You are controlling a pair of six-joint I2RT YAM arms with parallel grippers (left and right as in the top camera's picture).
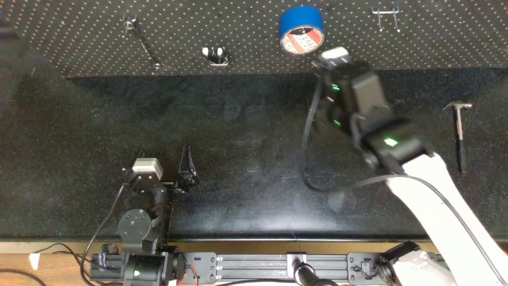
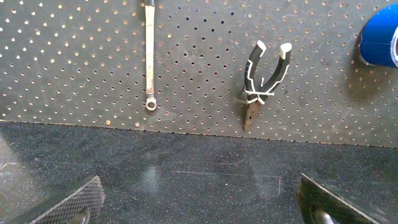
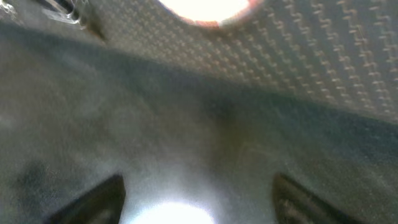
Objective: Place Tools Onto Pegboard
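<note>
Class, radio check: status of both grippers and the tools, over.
Left gripper open, empty, facing pegboard. Right gripper open, empty, by hung blue tape. Wrench, pliers hung; hammer on table. Nothing blocks hammer.

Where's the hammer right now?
In the top view, the hammer lies on the mat at far right, past the right arm, with its head toward the pegboard.

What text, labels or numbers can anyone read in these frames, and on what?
Blue tape roll, label on its core: red and white print, too small to read.
Wrench, pliers, hammer: no legible markings.
No other readable text.
</note>
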